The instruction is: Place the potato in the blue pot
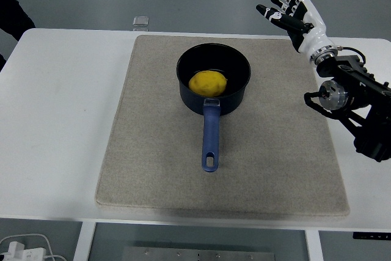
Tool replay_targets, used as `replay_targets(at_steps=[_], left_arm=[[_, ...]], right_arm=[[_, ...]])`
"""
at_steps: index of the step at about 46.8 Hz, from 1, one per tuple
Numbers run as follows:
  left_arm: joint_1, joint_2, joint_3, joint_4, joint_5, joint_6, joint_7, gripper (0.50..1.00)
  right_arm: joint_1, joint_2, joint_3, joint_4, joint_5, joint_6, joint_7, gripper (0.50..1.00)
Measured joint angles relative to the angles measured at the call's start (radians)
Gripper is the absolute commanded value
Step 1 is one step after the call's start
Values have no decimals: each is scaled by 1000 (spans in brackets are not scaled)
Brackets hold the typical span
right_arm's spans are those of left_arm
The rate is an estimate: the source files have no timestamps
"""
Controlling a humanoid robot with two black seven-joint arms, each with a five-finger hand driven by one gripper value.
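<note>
My right hand (292,11) is raised at about two o'clock from the blue pot (213,77), fingers spread wide and holding nothing, its white shell and black joints clear of the table (61,120). The potato (208,82), a smooth, rounded yellow lump, lies inside the pot, on the side nearest the handle. The pot is round with dark glossy walls; its long blue handle (210,139), with a hanging slot at the tip, points to six o'clock. It sits on a coarse beige rectangular mat (275,169) on the smooth white table.
</note>
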Motion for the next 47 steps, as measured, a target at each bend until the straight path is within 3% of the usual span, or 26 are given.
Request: replay_targets(at_steps=[7, 17, 47], left_arm=[[0, 0, 0, 0, 0, 0, 0, 996], [0, 0, 0, 0, 0, 0, 0, 996], [3, 0, 0, 0, 0, 1, 0, 996]], right_arm=[[-30, 3, 79, -8, 5, -8, -7, 928], [-38, 3, 88, -50, 128, -3, -106, 928], [-34, -2, 161, -145, 192, 44, -103, 928]])
